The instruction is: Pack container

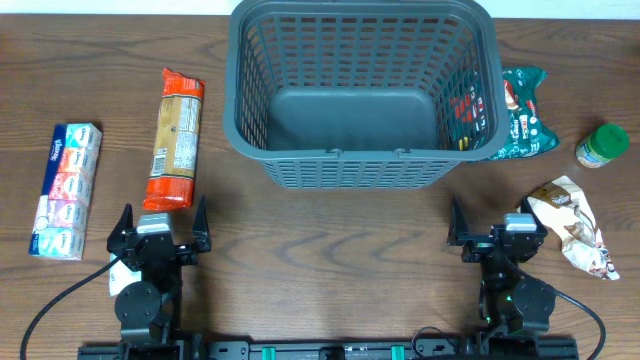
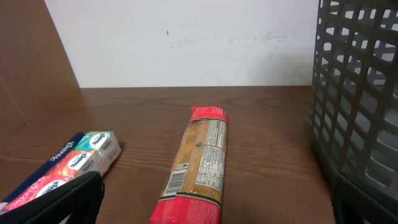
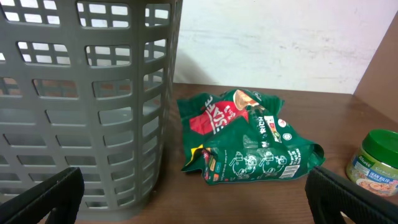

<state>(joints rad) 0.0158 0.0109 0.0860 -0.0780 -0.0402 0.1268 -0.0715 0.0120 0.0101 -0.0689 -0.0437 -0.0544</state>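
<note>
**Container ahead, jaws wide**

The container (image 1: pixel 355 118) stands at the far middle, ahead of both arms. The left gripper (image 1: pixel 164 216) and right gripper (image 1: pixel 492 214) gape, holding nothing. A green packet (image 1: pixel 525 125) lies just beside its right wall; open tabletop (image 1: pixel 320 250) fronts its near wall.

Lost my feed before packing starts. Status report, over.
Left gripper open, empty. Right gripper open, empty. Basket upright, nothing inside. Path clear; cracker pack and green bag lie beside it.
</note>
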